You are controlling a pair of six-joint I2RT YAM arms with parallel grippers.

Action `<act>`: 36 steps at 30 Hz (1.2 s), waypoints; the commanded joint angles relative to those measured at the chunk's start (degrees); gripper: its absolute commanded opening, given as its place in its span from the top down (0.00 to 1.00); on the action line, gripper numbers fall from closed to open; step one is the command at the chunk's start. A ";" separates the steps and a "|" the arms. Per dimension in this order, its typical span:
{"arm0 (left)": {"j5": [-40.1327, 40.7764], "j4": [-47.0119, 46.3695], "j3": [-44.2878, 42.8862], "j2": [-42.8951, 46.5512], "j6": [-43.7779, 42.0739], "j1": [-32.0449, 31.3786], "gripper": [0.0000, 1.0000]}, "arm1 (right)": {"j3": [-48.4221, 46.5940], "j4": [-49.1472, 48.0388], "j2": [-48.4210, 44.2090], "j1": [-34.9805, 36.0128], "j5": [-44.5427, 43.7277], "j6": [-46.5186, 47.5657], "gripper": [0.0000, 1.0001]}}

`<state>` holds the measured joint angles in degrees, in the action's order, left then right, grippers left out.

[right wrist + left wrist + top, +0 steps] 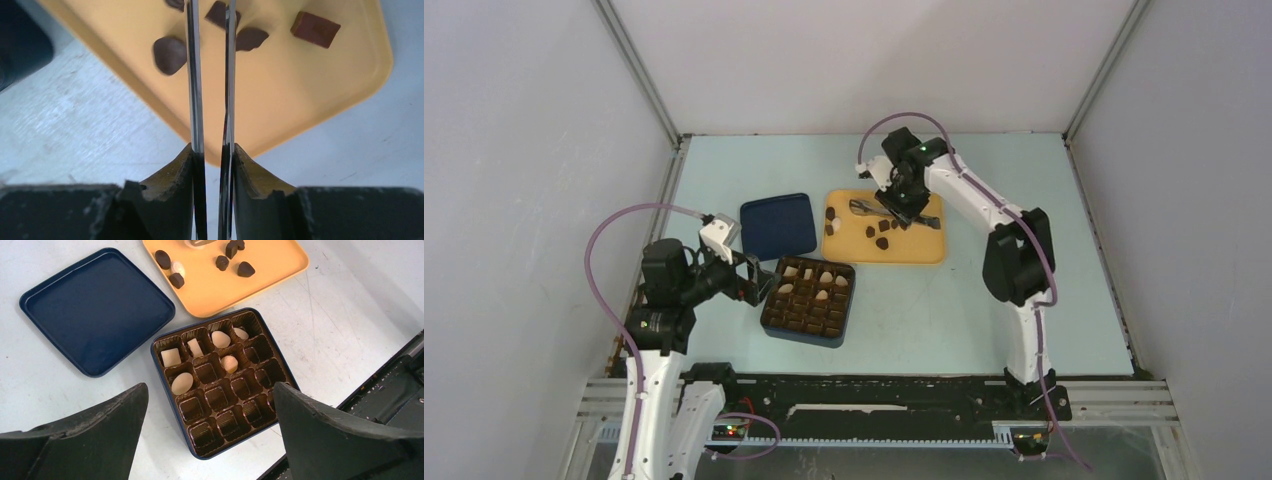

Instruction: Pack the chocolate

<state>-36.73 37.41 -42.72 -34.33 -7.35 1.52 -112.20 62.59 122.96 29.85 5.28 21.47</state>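
Several cream-white chocolates [182, 383] lie in cells of the brown gridded insert [220, 397] of the dark blue box [806, 340]. Several dark chocolates [883, 243] and one cream piece [177, 267] lie on the yellow tray [919, 245]. My left gripper [759, 280] is open and empty, hovering over the box's left side [210, 390]. My right gripper [894, 205] is over the tray, shut on metal tongs [864, 208]. In the right wrist view the gripper [214, 150] holds the tongs' two blades [194, 75], which reach out slightly apart among dark pieces [170, 54].
The box's dark blue lid [778, 225] lies upturned on the table, left of the tray and behind the box; it also shows in the left wrist view [97, 310]. Grey walls enclose the table on three sides. A black rail [874, 395] runs along the near edge.
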 commanded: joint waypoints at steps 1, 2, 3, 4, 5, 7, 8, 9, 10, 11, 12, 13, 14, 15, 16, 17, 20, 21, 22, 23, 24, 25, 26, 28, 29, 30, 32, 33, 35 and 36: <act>-1.08 -1.17 0.80 0.15 0.68 -0.01 0.02 | 4.52 0.11 -11.98 1.43 2.81 -0.31 0.75; -1.09 -1.19 0.80 0.09 0.70 0.00 0.02 | 6.69 0.27 -13.69 1.82 3.54 -0.48 0.75; -1.08 -1.26 0.81 0.05 0.77 -0.01 0.02 | 8.19 0.64 -15.33 2.22 4.24 -0.53 0.75; -1.10 -1.36 0.84 -0.02 0.82 -0.02 0.02 | 9.44 1.14 -17.22 2.68 5.02 -0.60 0.75; -1.06 -1.40 0.80 -0.10 0.78 0.00 0.02 | 10.84 1.55 -18.53 3.13 5.81 -0.67 0.75; -1.03 -1.48 0.81 -0.28 0.76 -0.02 0.02 | 13.49 2.31 -21.18 4.21 7.92 -0.49 0.75; -1.01 -1.50 0.80 -0.37 0.76 0.01 0.02 | 14.91 2.74 -22.42 4.84 9.03 -0.04 0.75; -1.02 -1.53 0.84 -0.43 0.81 -0.01 0.02 | 16.04 3.24 -23.44 5.75 10.22 0.44 0.75; -1.00 -1.55 0.82 -0.47 0.74 0.02 0.02 | 17.13 4.07 -24.26 6.63 11.02 0.96 0.75; -1.06 -1.53 0.82 -0.48 0.76 0.02 0.02 | 17.98 4.91 -24.97 7.69 11.17 1.33 0.75; -1.04 -1.52 0.82 -0.54 0.74 -0.02 0.02 | 18.85 5.22 -25.45 9.03 11.16 1.56 0.75; -0.98 -1.49 0.80 -0.56 0.80 0.04 0.02 | 19.54 5.75 -25.89 9.91 11.09 1.96 0.74; -1.05 -1.52 0.84 -0.57 0.78 0.07 0.02 | 19.95 6.51 -25.94 10.85 10.85 2.32 0.74; -1.05 -1.55 0.80 -0.59 0.79 0.06 0.02 | 20.34 7.10 -26.00 11.60 10.55 2.53 0.74; -1.01 -1.49 0.80 -0.49 0.70 0.11 0.02 | 20.68 7.46 -26.00 12.12 10.47 2.64 0.74; -1.04 -1.48 0.80 -0.48 0.77 0.19 0.02 | 21.05 7.71 -26.01 12.62 10.57 2.80 0.74; -1.06 -1.45 0.80 -0.39 0.71 0.29 0.02 | 21.59 8.58 -25.70 13.71 10.85 3.37 0.74; -1.03 -1.45 0.80 -0.39 0.76 0.35 0.02 | 21.54 8.91 -25.38 13.99 10.77 3.46 0.74; -0.98 -1.45 0.81 -0.39 0.70 0.36 0.02 | 21.50 9.21 -25.23 14.26 10.66 3.55 0.74; -0.98 -1.50 0.80 -0.39 0.70 0.33 0.02 | 21.48 9.48 -25.09 14.59 10.59 3.65 0.74; -1.00 -1.50 0.80 -0.39 0.68 0.39 0.02 | 21.56 9.67 -25.07 14.83 10.48 3.73 0.74; -1.05 -1.54 0.80 -0.39 0.70 0.36 0.02 | 21.63 9.74 -25.10 15.12 10.31 3.75 0.74; -1.00 -1.50 0.80 -0.39 0.68 0.32 0.02 | 21.78 9.82 -25.08 15.37 10.14 3.68 0.74; -1.02 -1.51 0.84 -0.39 0.75 0.33 0.02 | 22.16 10.02 -25.16 15.71 9.94 3.81 0.74; -0.98 -1.46 0.80 -0.39 0.73 0.34 0.02 | 22.26 10.28 -25.16 15.91 9.74 3.83 0.74; -0.95 -1.46 0.80 -0.39 0.76 0.33 0.02 | 22.43 10.42 -25.19 16.02 9.56 3.76 0.74; -0.89 -1.55 0.85 -0.37 0.81 0.33 0.02 | 22.87 10.30 -25.21 16.12 8.97 3.84 0.73; -0.93 -1.50 0.80 -0.39 0.77 0.39 0.02 | 22.97 10.28 -25.17 16.15 8.77 3.74 0.72; -0.93 -1.51 0.85 -0.33 0.78 0.34 0.02 | 23.08 10.27 -25.19 16.23 8.53 3.74 0.70; -0.90 -1.54 0.82 -0.31 0.76 0.33 0.02 | 23.08 10.27 -25.21 16.28 8.33 3.68 0.68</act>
<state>-36.71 37.39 -42.72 -34.87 -7.33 1.58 -89.03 72.31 98.89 45.80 14.72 24.51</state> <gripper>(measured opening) 0.985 0.312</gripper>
